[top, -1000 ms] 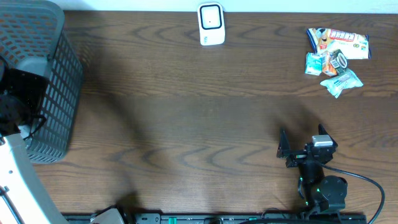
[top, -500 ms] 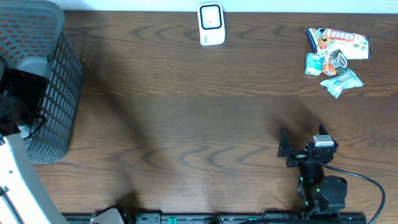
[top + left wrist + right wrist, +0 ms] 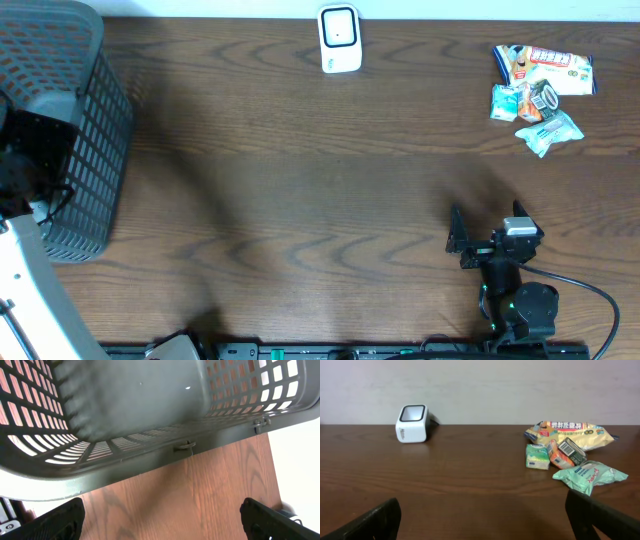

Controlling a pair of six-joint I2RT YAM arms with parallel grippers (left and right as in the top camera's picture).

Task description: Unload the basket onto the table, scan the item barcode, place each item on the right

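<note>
Several packaged items lie in a pile at the table's far right: a yellow snack bag [image 3: 548, 62] [image 3: 572, 432], a small green packet [image 3: 503, 102] [image 3: 537, 456], an orange can with a barcode [image 3: 540, 100] [image 3: 564, 452] and a mint packet [image 3: 550, 132] [image 3: 590, 476]. The white scanner [image 3: 339, 38] [image 3: 412, 423] stands at the back centre. My right gripper [image 3: 487, 228] [image 3: 482, 515] is open and empty near the front edge, facing the pile from well short of it. My left gripper [image 3: 162, 520] is open and empty beside the basket.
A grey mesh basket [image 3: 60, 60] [image 3: 140, 405] takes up the far left corner, and the left arm [image 3: 30, 150] hangs at its front side. Brown wood table [image 3: 300, 180] runs between basket, scanner and pile. A pale wall backs the table.
</note>
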